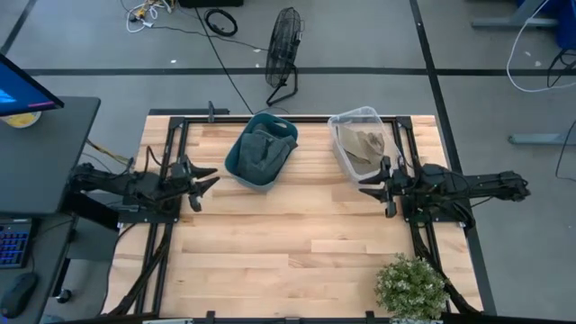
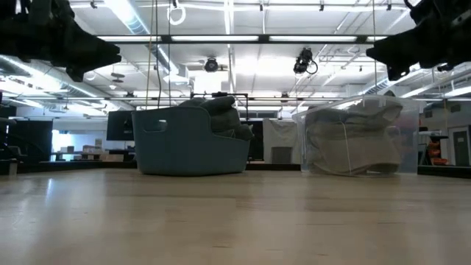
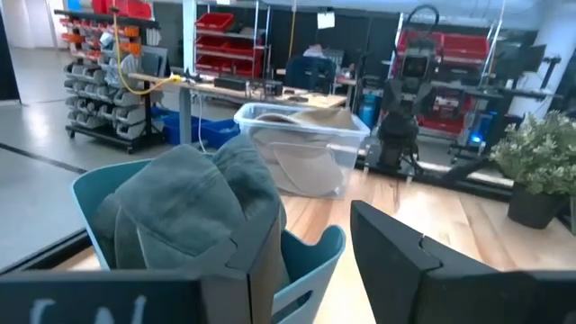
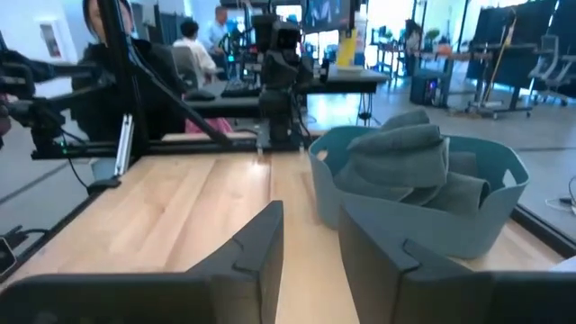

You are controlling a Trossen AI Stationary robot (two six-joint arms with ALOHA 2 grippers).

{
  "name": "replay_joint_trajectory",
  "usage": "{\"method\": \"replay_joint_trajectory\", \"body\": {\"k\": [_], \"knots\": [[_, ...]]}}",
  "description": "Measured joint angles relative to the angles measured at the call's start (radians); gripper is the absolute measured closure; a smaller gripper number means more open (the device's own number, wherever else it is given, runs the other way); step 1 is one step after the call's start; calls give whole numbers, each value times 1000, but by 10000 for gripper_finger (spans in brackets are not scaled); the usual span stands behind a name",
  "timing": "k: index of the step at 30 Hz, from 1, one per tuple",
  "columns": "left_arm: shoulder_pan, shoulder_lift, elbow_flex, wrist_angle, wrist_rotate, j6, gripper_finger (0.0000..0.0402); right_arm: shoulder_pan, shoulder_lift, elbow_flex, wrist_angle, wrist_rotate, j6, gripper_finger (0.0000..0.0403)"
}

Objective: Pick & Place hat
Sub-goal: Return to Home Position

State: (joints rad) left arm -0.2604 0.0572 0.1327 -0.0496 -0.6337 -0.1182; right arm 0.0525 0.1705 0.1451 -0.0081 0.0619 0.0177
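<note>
A teal bin near the table's far edge holds grey hats; the same grey hats show in the left wrist view and as grey hats in the right wrist view. A clear plastic bin to its right holds beige hats. My left gripper hovers open at the table's left side, above the wood. My right gripper hovers open at the right side, just near of the clear bin. Neither touches anything.
A potted plant stands at the table's near right corner. Black frame rails run along the table's left, right and far edges. Bare wood lies between the arms and toward the near edge. People sit in the room beyond.
</note>
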Motion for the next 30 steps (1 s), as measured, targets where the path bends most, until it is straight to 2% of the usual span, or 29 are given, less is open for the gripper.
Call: {"method": "replay_joint_trajectory", "body": {"k": [5, 13, 17, 30], "knots": [[0, -57, -32, 3, 0, 26, 262, 0, -75, -59, 18, -1, -7, 289], [0, -53, -87, 52, -2, 27, 262, 0, -168, -131, 15, -29, -2, 289], [1, -53, -123, 134, -3, 45, 262, 0, -171, -131, 25, -111, -27, 289], [2, -43, -123, 128, -2, 104, 262, 0, -171, -130, 24, -114, -80, 289]]}}
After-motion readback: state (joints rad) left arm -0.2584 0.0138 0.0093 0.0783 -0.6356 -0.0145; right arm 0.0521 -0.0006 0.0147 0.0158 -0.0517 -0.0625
